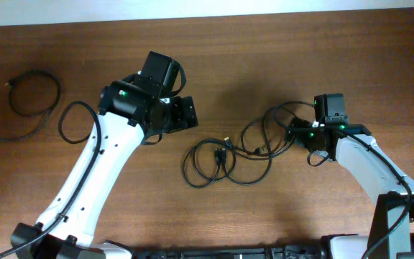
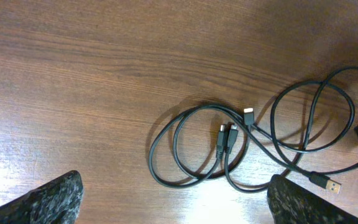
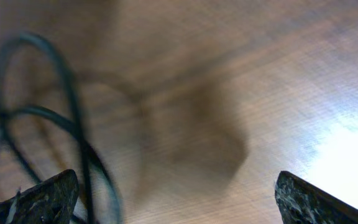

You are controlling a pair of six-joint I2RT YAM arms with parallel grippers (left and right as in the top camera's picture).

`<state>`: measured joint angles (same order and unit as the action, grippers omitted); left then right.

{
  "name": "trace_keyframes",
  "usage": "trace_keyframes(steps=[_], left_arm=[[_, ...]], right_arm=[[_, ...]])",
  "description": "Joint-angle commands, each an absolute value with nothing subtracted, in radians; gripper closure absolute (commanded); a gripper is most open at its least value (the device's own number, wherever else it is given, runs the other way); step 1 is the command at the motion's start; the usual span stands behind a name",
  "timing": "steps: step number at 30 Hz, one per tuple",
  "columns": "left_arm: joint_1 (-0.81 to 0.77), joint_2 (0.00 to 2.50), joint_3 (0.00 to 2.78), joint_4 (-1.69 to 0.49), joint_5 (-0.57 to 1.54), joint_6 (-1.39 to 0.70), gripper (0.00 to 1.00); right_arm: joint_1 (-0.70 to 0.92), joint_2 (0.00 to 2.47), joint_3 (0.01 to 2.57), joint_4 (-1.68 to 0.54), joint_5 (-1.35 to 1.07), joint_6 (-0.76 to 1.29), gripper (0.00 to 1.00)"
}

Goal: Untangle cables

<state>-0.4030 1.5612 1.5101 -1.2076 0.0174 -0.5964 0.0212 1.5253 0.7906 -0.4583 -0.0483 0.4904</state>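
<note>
overhead view puts the cables (image 1: 221, 155) just off the middle of the wooden table (image 1: 264, 57), a loose knot of black loops running out toward 3 o'clock. a separate cord (image 1: 33, 70) lies coiled well apart near the 9 o'clock edge. from the left wrist i see cords crossing, small plugs bunched in the middle, and a gold usb plug (image 2: 331, 185) lying free at 4 o'clock of the knot.

my left gripper (image 1: 187, 114) hangs at 10 o'clock of the knot, jaws spread wide with nothing between them. my right gripper (image 1: 298, 135) sits low over the 3 o'clock loops, jaws also wide apart and clamped on nothing. its own view is blurred, so i cannot tell which strand runs beside one finger.

my worry: if the right jaws close there they may catch two strands at once, and a pull would cinch the crossings instead of freeing them. a plug could also snag inside a loop and drag the whole bundle along.

no boxes, trays or bins show; the cords lie bare on the wood.
</note>
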Motion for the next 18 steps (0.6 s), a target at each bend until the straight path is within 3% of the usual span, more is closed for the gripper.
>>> trace_keyframes(steps=[1, 9, 10, 12, 13, 18], left_arm=[[-0.405, 1.542, 1.503, -1.2, 0.003, -0.617, 0.01], [-0.408, 1.542, 1.503, -1.138, -0.001, -0.559, 0.01], [-0.408, 1.542, 1.503, -1.125, -0.001, -0.559, 0.01], [-0.409, 1.542, 1.503, -1.087, 0.0, -0.559, 0.01], [-0.412, 1.542, 1.503, -1.067, -0.001, -0.559, 0.01], [-0.43, 1.542, 1.503, -1.039, -0.001, -0.56, 0.01]], right_arm=[[0.026, 1.526, 0.801, -0.406, -0.218, 0.443, 0.01], [0.026, 1.356, 0.911, -0.405, -0.353, 0.481, 0.0], [0.026, 1.349, 0.911, -0.416, -0.356, 0.488, 0.08], [0.026, 1.362, 0.904, -0.47, -0.34, 0.493, 0.37], [0.026, 1.38, 0.896, -0.519, -0.305, 0.543, 0.41], [0.026, 1.512, 0.855, -0.577, -0.265, 0.619, 0.39]])
